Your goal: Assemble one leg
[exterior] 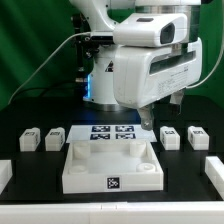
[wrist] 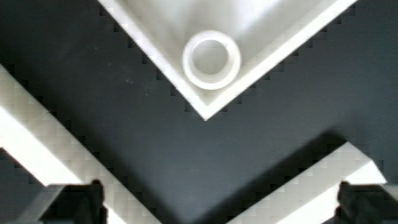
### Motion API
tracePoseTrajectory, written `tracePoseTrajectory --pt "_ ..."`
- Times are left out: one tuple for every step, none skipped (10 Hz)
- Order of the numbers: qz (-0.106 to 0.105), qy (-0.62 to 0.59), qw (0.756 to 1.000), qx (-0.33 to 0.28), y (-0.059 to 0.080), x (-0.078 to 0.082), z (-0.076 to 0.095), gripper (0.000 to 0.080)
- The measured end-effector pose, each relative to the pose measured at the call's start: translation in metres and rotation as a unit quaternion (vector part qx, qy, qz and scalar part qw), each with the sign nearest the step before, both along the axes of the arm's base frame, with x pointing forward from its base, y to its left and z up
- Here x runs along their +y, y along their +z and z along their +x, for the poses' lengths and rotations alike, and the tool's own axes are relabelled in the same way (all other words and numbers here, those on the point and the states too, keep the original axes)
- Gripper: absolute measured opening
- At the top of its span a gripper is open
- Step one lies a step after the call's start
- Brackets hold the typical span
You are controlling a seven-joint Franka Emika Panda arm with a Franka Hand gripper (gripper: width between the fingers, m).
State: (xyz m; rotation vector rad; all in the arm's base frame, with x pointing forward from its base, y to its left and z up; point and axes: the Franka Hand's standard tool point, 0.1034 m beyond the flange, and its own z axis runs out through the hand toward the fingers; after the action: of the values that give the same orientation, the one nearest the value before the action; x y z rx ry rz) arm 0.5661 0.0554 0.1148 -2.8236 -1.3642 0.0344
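We found the leg point(exterior: 170, 136) lying on the black desk point(exterior: 40, 170), a small white tagged block just to the exterior view's right of the marker board point(exterior: 110, 133), with nothing gripping it. A second leg point(exterior: 196, 135) lay beside it further right. A third block point(exterior: 53, 138) and a fourth block point(exterior: 30, 138) sat beyond the board on the exterior view's left. Their tags were too small for us to read.

Nearer the camera stood the large white square tray piece point(exterior: 85, 172). The wrist view showed only one of its corners and a round hole point(wrist: 210, 57).

The pincer point(wrist: 214, 207) hung above the desk with its jaws spread wide. Only its dark fingertips point(wrist: 64, 205) showed in the wrist view, cut off at the frame's edge, with desk and parts of two white bars between them and nothing held. In the exterior view both its fingers showed below the bulky white arm point(exterior: 160, 65).
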Motion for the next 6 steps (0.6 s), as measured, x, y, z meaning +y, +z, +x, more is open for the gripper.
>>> tracePoseTrajectory --pt "0.0 0.0 1.0 0.0 0.0 0.0 0.0 0.065" --pt "0.0 0.0 1.0 0.0 0.0 0.0 0.0 0.065" --pt "0.0 0.0 1.0 0.0 0.0 0.0 0.0 0.065" --pt "0.0 0.0 1.0 0.0 -0.0001 0.0 0.0 0.065" --pt "0.0 0.0 1.0 0.0 -0.0001 0.0 -0.0001 0.065" --pt "0.0 0.003 1.0 0.0 -0.0003 -0.0001 -0.0001 0.065"
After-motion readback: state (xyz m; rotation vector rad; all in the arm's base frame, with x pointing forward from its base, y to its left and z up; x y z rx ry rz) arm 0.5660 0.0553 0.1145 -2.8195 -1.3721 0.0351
